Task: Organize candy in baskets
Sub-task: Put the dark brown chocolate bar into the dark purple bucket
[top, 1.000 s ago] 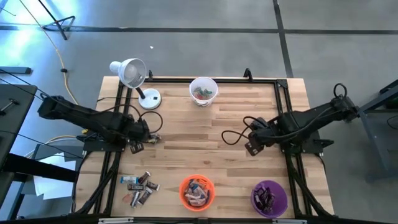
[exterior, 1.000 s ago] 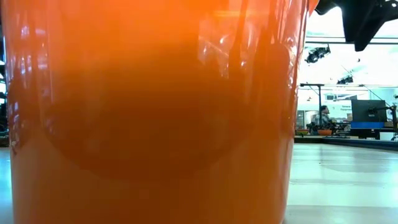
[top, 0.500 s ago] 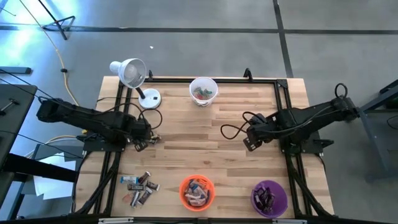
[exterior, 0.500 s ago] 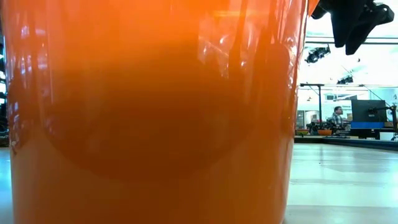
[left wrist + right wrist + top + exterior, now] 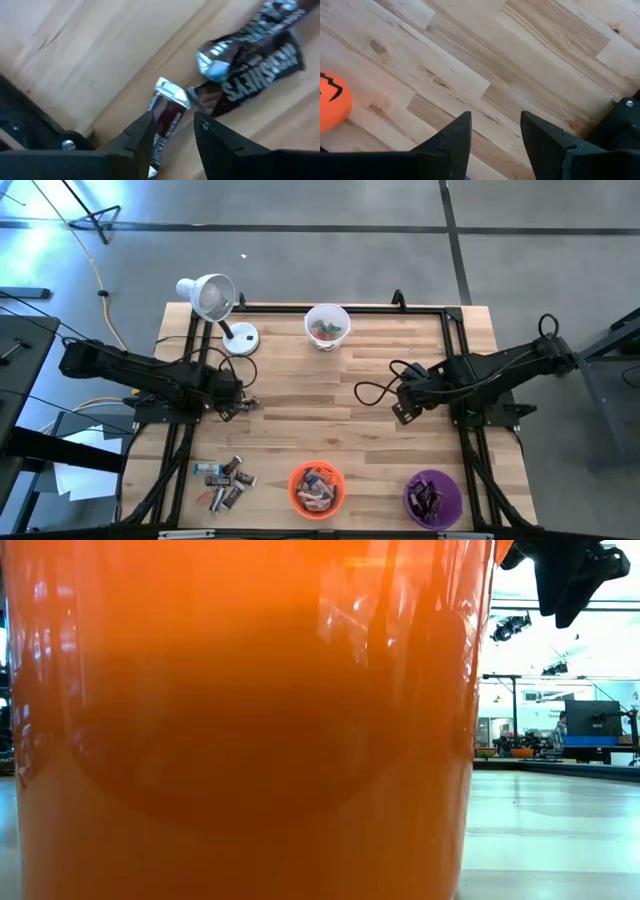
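From above, the left hand (image 5: 236, 406) sits low at the table's (image 5: 300, 395) left side, the right hand (image 5: 400, 413) right of centre; loose candy (image 5: 224, 480) lies beside the orange basket (image 5: 317, 489), with the purple basket (image 5: 433, 498) further right and the white basket (image 5: 327, 326) at the far edge. The low view is filled by the orange basket's wall (image 5: 240, 730). The left wrist view shows the left hand (image 5: 172, 126) part open over a dark brown candy bar (image 5: 164, 124) with more bars just beyond, and the right wrist view shows the right hand (image 5: 495, 132) apart, empty over bare wood.

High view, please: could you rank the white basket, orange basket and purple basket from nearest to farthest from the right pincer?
From the right pincer:
1. Purple basket, at the near edge, on its own side.
2. White basket and orange basket: too close to call; white at the far edge, orange at the near edge.
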Action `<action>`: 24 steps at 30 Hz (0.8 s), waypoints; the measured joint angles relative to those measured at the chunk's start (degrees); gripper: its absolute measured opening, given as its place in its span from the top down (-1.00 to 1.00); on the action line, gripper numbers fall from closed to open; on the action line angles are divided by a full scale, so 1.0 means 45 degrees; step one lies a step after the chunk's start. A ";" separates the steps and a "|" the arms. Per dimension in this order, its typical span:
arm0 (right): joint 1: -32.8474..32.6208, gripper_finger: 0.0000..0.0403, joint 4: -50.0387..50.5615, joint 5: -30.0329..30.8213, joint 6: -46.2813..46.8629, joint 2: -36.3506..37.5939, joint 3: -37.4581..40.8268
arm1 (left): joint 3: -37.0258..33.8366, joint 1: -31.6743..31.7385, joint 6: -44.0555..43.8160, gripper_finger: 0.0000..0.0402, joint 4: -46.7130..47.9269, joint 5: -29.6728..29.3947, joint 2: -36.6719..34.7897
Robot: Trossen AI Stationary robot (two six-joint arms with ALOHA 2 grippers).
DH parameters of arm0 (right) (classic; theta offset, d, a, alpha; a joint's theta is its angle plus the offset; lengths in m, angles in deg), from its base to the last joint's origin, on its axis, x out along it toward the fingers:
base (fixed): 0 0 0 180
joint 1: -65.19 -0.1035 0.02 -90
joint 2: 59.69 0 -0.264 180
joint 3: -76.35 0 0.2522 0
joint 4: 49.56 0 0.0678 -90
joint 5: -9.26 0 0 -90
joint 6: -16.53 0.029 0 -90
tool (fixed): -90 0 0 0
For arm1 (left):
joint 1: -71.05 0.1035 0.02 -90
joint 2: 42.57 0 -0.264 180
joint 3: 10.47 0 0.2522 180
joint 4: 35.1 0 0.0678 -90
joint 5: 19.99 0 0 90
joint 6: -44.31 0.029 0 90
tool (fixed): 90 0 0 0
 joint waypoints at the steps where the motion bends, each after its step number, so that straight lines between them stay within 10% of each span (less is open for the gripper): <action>1: -0.0004 0.18 0.0000 0.0000 0.0000 0.0000 0.0000 | 0.0000 0.0000 -0.0104 0.38 -0.0014 -0.0082 0.0095; 24: -0.0005 0.18 -0.0002 -0.0002 -0.0335 0.0000 0.0000 | 0.0438 0.0711 -0.0782 0.38 0.0075 0.0341 0.3765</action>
